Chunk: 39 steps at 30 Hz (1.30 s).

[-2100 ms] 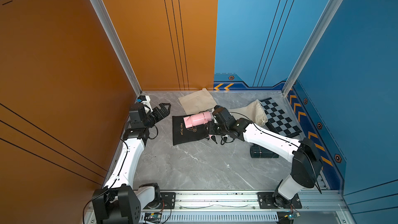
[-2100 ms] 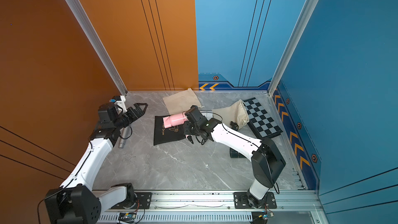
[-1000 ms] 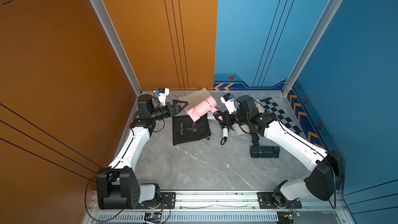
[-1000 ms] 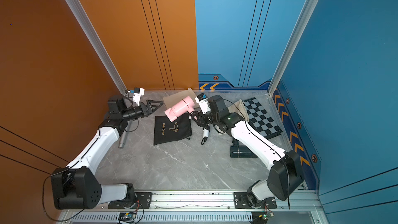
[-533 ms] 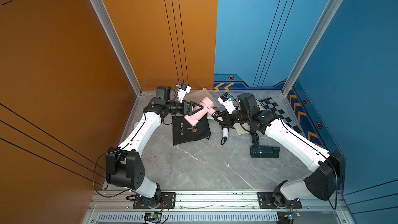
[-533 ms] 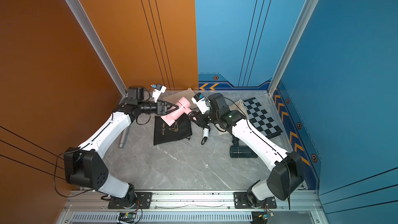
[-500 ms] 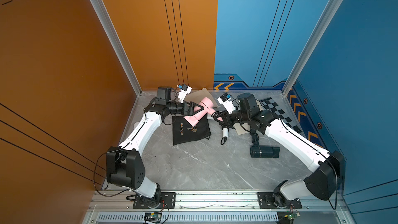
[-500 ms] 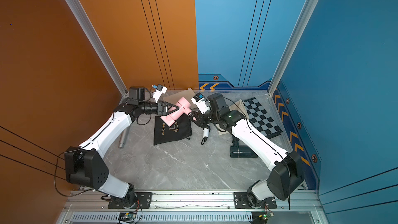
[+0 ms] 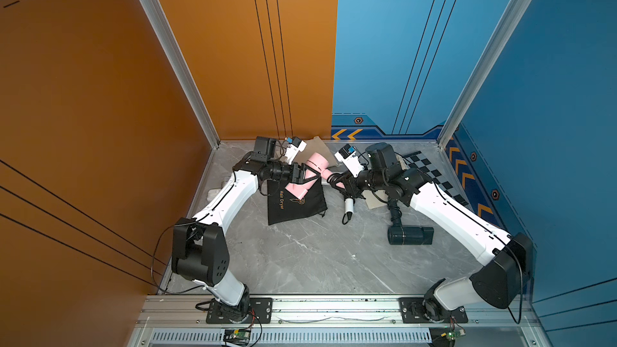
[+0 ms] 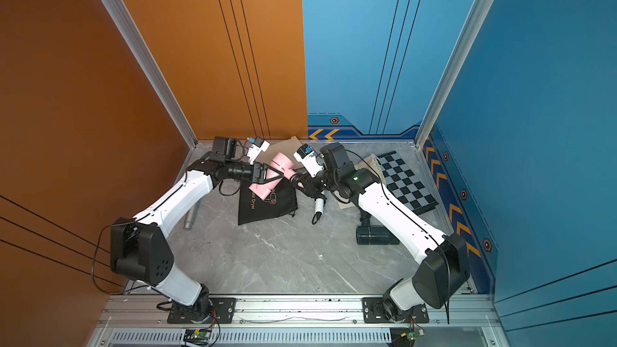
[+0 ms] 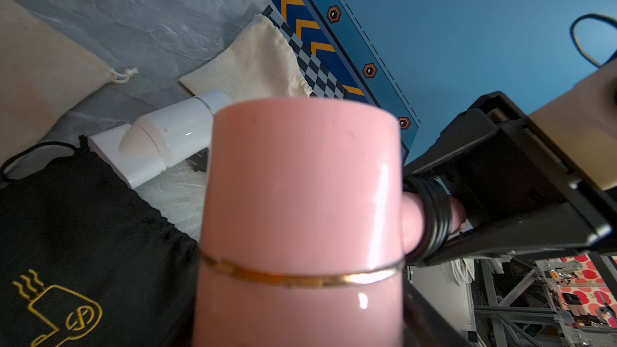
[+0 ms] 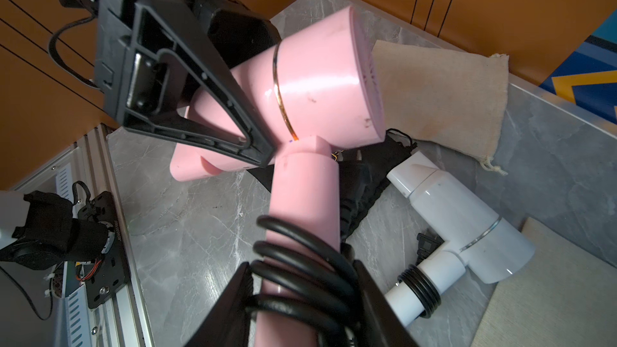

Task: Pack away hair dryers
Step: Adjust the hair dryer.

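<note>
Straddling pink dryer (image 9: 318, 162): left end effector (image 9: 310, 176); right end effector (image 12: 302, 305) gripping.

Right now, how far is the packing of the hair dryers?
Done: nothing; no dryer is bagged. In hand: the pink dryer, right hand on its handle, left hand around its barrel, above the black pouch. Left: it, plus the white dryer and dark dryer lying out.
</note>
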Each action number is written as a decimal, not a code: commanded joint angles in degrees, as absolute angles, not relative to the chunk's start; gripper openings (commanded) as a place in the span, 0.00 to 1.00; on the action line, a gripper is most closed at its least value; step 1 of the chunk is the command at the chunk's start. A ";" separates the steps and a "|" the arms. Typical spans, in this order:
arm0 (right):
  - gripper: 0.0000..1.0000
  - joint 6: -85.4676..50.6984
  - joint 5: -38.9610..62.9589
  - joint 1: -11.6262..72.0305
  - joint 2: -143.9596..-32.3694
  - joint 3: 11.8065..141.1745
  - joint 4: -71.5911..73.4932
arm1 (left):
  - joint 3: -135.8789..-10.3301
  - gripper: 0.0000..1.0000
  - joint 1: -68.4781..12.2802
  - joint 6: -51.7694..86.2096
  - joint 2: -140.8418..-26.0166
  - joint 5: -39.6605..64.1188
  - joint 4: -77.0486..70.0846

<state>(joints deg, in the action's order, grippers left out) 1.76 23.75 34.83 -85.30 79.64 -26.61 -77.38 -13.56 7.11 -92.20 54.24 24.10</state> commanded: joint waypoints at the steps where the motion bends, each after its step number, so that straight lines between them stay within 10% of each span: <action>1: 0.27 3.37 25.18 35.68 -86.04 82.73 -23.37 | -79.35 0.64 -14.94 6.88 -92.54 56.34 25.20; 10: 0.34 4.55 23.12 36.30 -87.70 84.07 -23.27 | -80.24 0.47 -15.39 7.34 -90.99 56.28 25.23; 22: 0.80 6.98 14.89 35.97 -82.98 80.21 -16.90 | -80.25 0.42 -13.67 12.10 -89.61 47.23 25.23; 39: 0.87 36.75 -5.88 44.35 -70.95 54.96 8.62 | -88.71 0.42 -12.11 15.10 -96.11 39.98 37.96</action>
<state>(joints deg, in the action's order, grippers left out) 25.69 1.85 41.52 -70.65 57.63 0.91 -87.05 -12.32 14.85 -94.43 40.80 34.46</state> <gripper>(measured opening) 0.869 0.689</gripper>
